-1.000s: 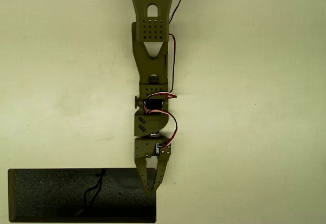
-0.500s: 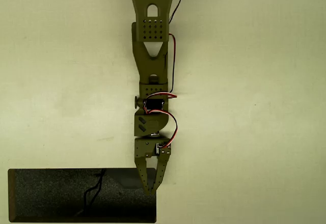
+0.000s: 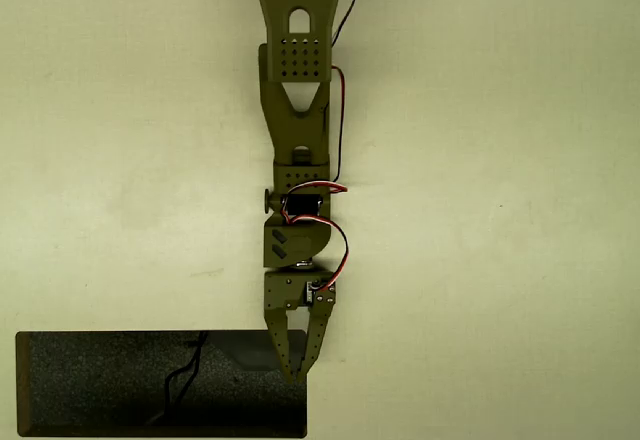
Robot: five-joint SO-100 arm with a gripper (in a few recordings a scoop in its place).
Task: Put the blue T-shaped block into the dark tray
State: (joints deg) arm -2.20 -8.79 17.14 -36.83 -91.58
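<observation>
Seen from above, a pale, plain table fills the picture. One olive-green robot arm reaches straight down from the top edge to the lower middle, with red and black wires looping beside its wrist.

The landmark is the tray: a wide, shallow, black rectangle with a speckled floor and a thin raised rim, lying along the bottom edge and stretching from the left side to about the middle. A thin black squiggly line lies on its floor, near the tray's centre.

The gripper hangs over the tray's upper right corner, its two fingers pointing down the picture, their tips over the tray floor just inside the right rim. The fingers taper together toward the tips with only a narrow slit between them higher up; the jaws look closed or nearly so, and nothing blue can be seen between them.

The blue block cannot be seen anywhere on the table or in the tray. It may be hidden under the gripper, but the view does not settle that, so which way it lies from the jaws, and how its long side runs, cannot be told.
</observation>
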